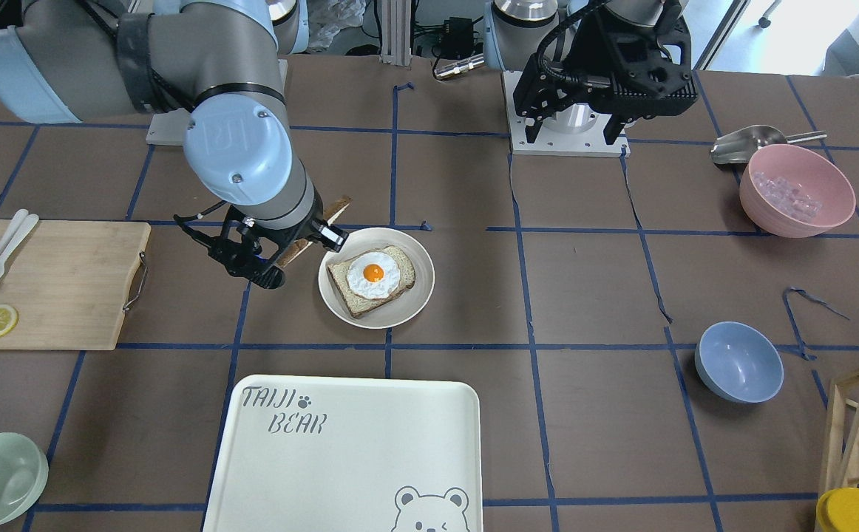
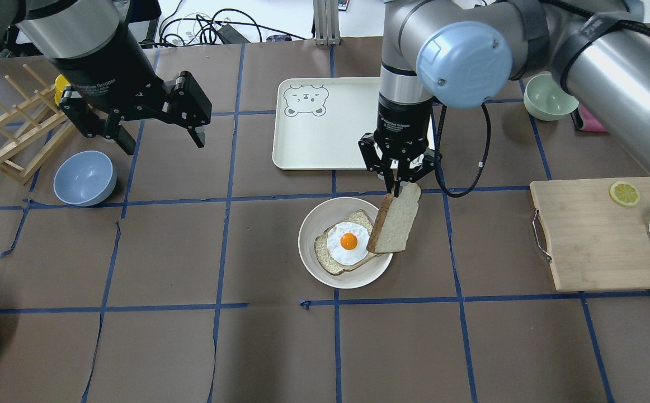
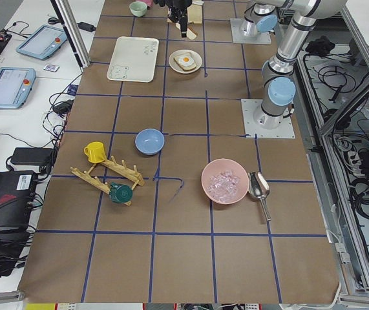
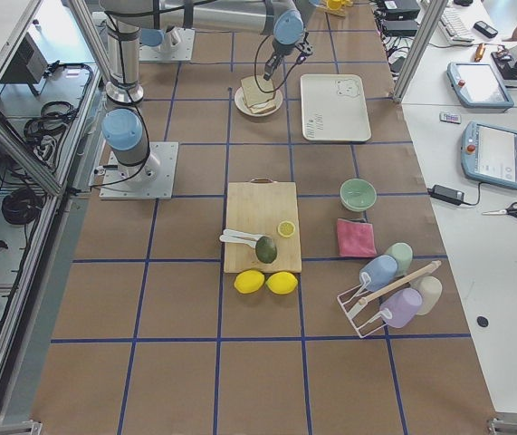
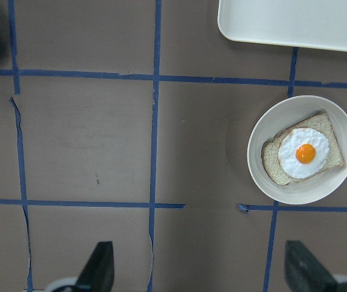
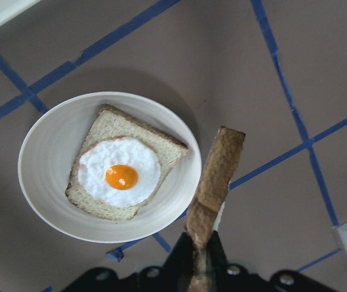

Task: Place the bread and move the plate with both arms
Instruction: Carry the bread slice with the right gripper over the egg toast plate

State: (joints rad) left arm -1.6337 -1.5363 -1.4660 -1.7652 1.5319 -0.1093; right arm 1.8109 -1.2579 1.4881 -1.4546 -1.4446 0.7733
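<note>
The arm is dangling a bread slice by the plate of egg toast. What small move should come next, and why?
Probably slide the right end effector further over the round off-white plate: the plain brown-crusted bread slice hangs on edge near the rim, beside the egg-topped slice, not over it.

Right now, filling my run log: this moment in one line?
right tool: shut on bread at plate rim | left tool: open, empty | egg toast on plate

Every feed reaches me bright and evenly lit, with only soft shadows on the surface [image 2: 280,347]. Daylight blows out my front view's top right corner, and the right gripper [image 6: 200,260] sits blurred in its wrist feed.
</note>
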